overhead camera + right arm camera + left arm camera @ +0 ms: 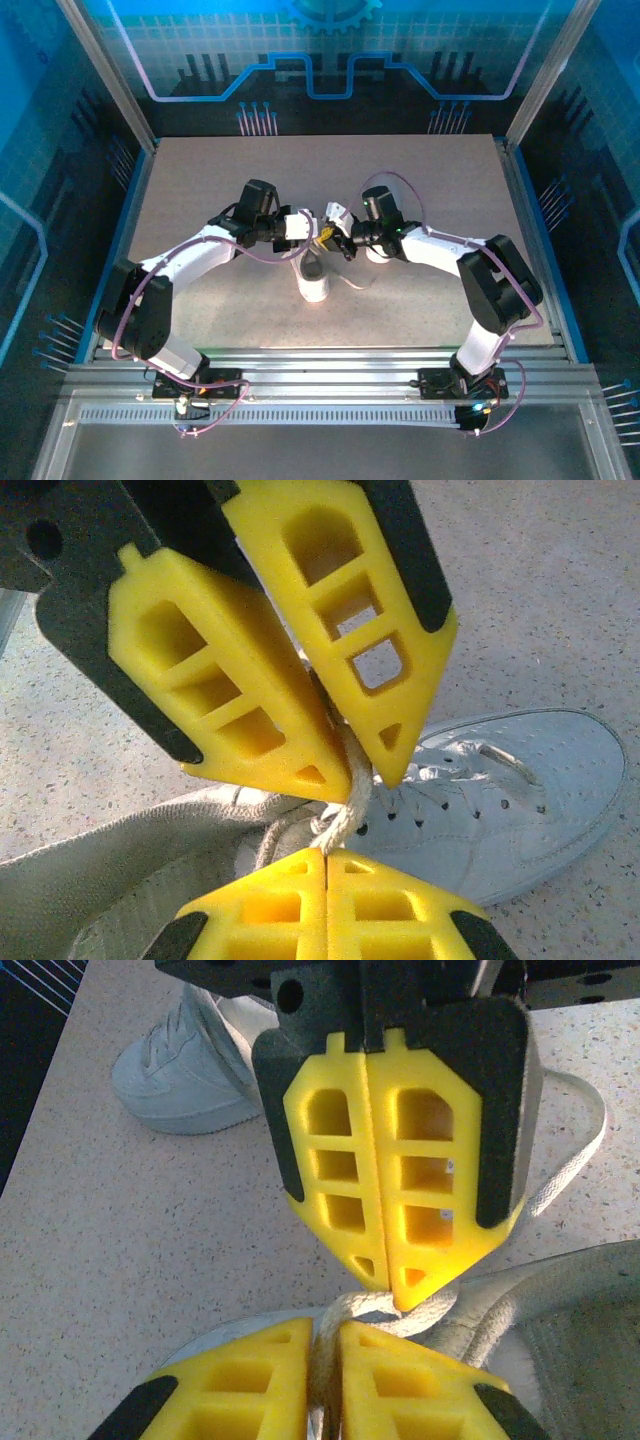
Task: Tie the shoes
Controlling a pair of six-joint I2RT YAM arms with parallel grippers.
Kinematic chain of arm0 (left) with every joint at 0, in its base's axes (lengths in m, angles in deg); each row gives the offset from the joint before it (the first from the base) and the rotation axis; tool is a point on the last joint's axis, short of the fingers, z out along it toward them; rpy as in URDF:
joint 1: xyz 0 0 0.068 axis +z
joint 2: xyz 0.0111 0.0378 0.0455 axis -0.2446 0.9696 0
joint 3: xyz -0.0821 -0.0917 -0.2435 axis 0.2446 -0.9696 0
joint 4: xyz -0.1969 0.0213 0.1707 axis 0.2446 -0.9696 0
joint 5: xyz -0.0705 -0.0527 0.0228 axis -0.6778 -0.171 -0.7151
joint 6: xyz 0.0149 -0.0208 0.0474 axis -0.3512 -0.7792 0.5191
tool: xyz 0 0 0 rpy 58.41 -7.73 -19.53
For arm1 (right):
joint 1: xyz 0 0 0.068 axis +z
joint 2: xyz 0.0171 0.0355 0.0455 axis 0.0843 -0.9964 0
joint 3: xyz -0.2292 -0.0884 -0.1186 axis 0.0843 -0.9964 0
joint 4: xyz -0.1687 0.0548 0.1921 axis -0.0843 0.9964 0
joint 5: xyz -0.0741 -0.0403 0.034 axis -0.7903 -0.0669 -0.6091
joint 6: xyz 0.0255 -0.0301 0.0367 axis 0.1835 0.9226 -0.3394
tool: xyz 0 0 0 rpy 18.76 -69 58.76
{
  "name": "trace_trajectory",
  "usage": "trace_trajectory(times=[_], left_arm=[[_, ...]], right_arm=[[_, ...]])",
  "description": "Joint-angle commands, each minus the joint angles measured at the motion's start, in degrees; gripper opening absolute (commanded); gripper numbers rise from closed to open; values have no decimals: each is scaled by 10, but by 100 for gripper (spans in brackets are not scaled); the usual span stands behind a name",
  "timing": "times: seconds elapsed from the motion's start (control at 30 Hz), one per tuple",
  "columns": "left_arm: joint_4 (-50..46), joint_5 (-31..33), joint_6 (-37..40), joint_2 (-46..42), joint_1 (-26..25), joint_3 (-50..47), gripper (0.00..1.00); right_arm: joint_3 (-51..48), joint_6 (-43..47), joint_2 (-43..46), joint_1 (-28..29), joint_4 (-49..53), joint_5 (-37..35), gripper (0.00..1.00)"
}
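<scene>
white lace (345, 810) runs between your grippers: right gripper (395, 1295) clenched on it, left gripper (345, 770) slightly open around it, tip to tip over the shoe (314, 282).

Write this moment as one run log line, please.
left gripper: slightly open around lace | right gripper: shut on lace | shoe: untied

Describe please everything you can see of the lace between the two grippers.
The lace is a pale, off-white woven cord that looks like cotton. A short, twisted stretch of it runs taut between the two sets of yellow fingers, which meet tip to tip: the right gripper is shut on it and the left gripper is slightly open around it. A looser flat length curves away over the speckled table in the left wrist view. It belongs to the white shoe directly beneath the grippers.
</scene>
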Motion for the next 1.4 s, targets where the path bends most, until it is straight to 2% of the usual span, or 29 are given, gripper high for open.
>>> trace_trajectory(times=[0.0,0.3,0.5,0.63,0.9,1.37], left_arm=[[9,-1,9,2,-2,-9,15],[7,-16,16,1,-2,-19,25],[2,-19,22,-1,-2,-21,28],[-7,-20,27,1,-2,-17,21],[-13,-20,32,-4,-2,-20,2],[99,-9,-39,-28,-8,-74,0]], right_arm=[[-9,-11,21,5,-13,-7,0],[-9,-9,28,6,3,-12,0],[-3,-2,26,9,19,-13,0],[-1,1,27,12,24,-16,0],[1,-3,32,16,33,-14,0],[0,-22,40,21,74,10,0]])
